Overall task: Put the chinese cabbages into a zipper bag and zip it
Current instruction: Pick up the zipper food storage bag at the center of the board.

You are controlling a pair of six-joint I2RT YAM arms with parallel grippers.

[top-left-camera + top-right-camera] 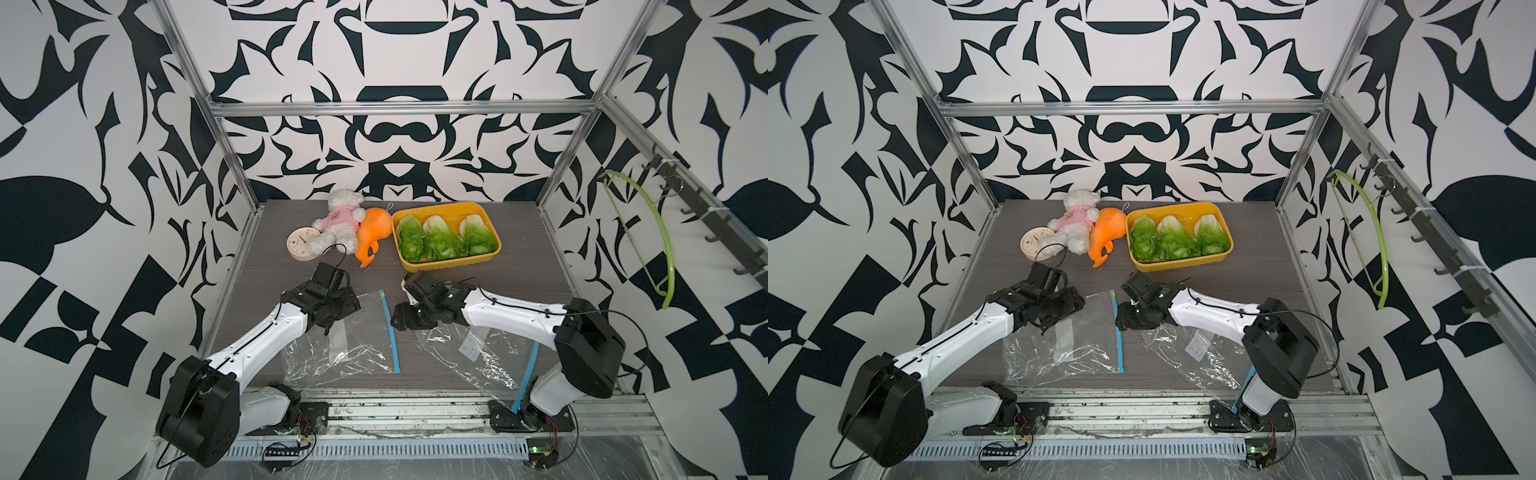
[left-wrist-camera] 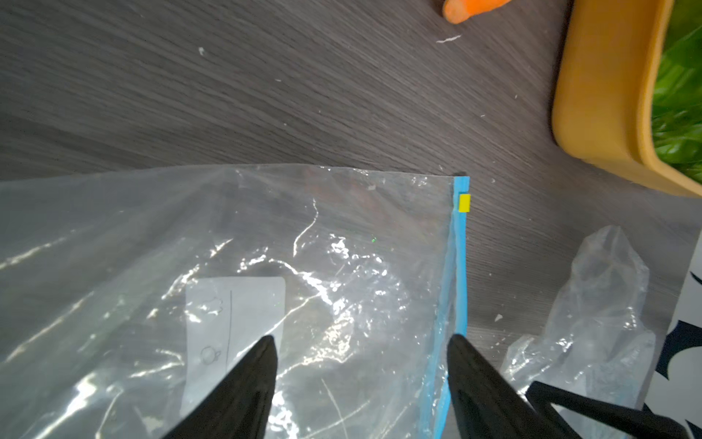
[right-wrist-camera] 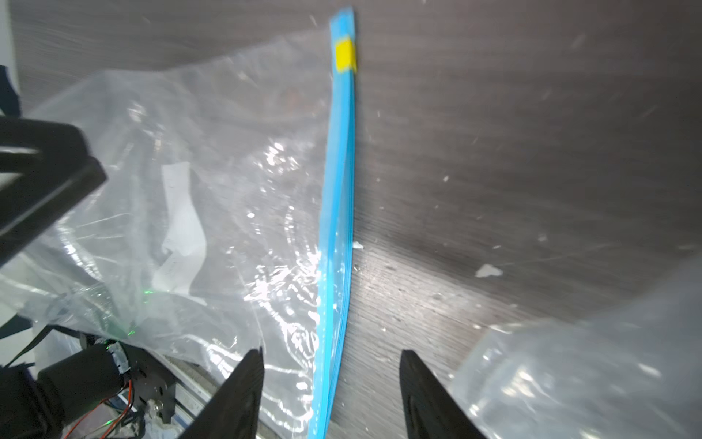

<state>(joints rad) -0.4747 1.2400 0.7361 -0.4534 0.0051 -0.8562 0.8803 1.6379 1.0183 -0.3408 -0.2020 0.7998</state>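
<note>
Lying in yellow tray [image 1: 449,264], three crinkled green cabbages [image 1: 440,239], white stems

Bare surface [image 1: 376,278] lies open in front of the orange plush toy [image 1: 374,232] and the yellow tray [image 1: 449,262]. Toward the front, the zipper bag [image 1: 345,353] and a second bag [image 1: 478,357] cover it, with a narrow bare strip between them.

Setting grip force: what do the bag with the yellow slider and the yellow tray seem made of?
Bag: thin clear plastic film, glossy; it wrinkles and glints, edged by a blue zip strip. Tray: probably rigid plastic, smooth, semi-matte; even colour, rounded moulded rim.
</note>
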